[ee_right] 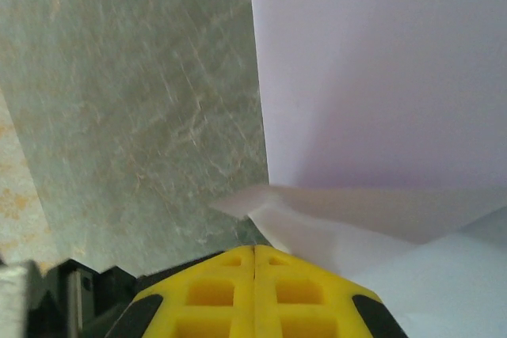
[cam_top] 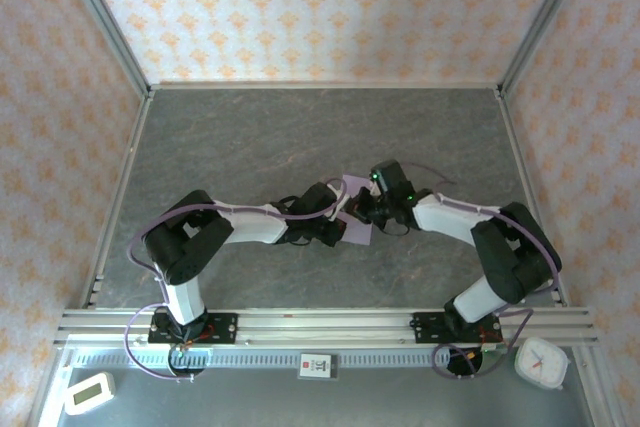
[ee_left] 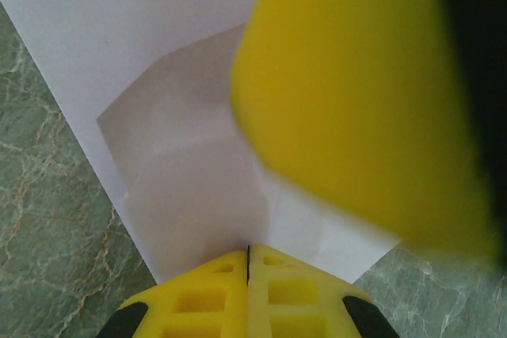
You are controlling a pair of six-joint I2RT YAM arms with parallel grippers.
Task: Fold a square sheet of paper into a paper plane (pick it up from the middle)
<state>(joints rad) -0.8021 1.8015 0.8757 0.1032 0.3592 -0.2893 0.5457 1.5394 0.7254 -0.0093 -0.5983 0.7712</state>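
Note:
The lavender sheet of paper [cam_top: 357, 231] lies on the grey table, mid-table, where both arms meet over it. In the left wrist view the sheet of paper [ee_left: 174, 140] shows overlapping folded layers with creases. My left gripper [ee_left: 249, 252] is shut, its tips down on the paper's near edge. In the top view the left gripper [cam_top: 345, 210] nearly touches the right gripper [cam_top: 363, 209]. A yellow finger [ee_left: 356, 100] of the right gripper looms close over the paper. My right gripper [ee_right: 253, 252] is shut beside a raised fold of the paper [ee_right: 380, 77]. The arms cover too much to tell a paper plane shape.
The grey marbled table [cam_top: 250, 137] is walled by patterned panels at the back and both sides. An aluminium rail [cam_top: 320, 325] runs along the near edge. A white timer [cam_top: 88, 392] and a white clock [cam_top: 541, 360] lie below the rail.

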